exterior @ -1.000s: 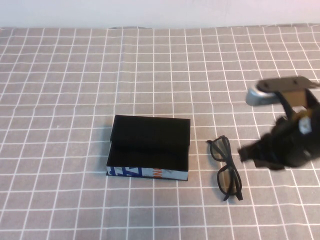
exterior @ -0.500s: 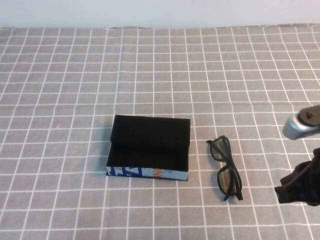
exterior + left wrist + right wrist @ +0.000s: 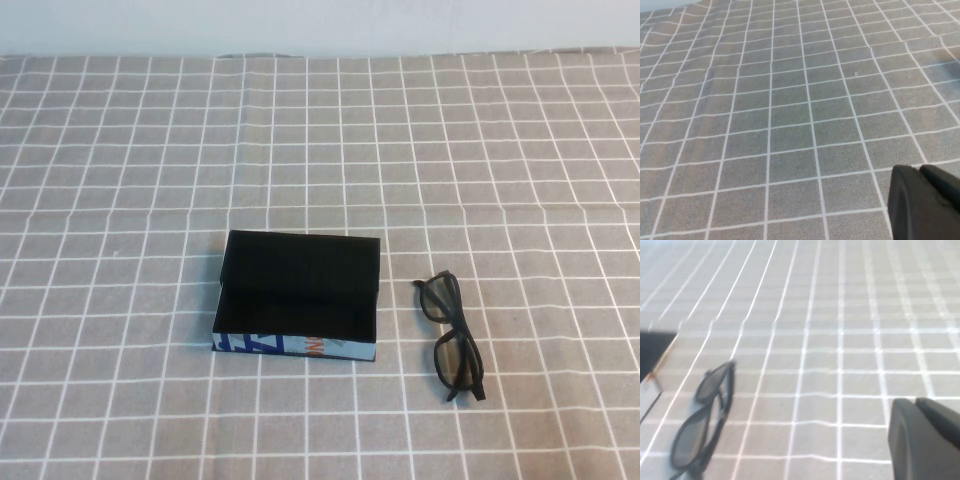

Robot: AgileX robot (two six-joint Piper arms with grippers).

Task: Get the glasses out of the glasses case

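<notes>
The glasses case [image 3: 297,295] lies open in the middle of the table, black inside and empty, its printed blue, white and orange side facing the front. The black glasses [image 3: 457,356] lie on the cloth just right of the case, arms folded. They also show in the right wrist view [image 3: 692,432], with a corner of the case [image 3: 655,347] beside them. My right gripper [image 3: 916,402] is shut and empty, well off to the right of the glasses. My left gripper [image 3: 921,170] is shut and empty over bare cloth. Neither arm shows in the high view.
A grey tablecloth [image 3: 150,150] with a white grid covers the whole table. A white wall runs along the far edge.
My right arm has pulled back toward the near right and left the high view. The glasses and the case have not moved.
</notes>
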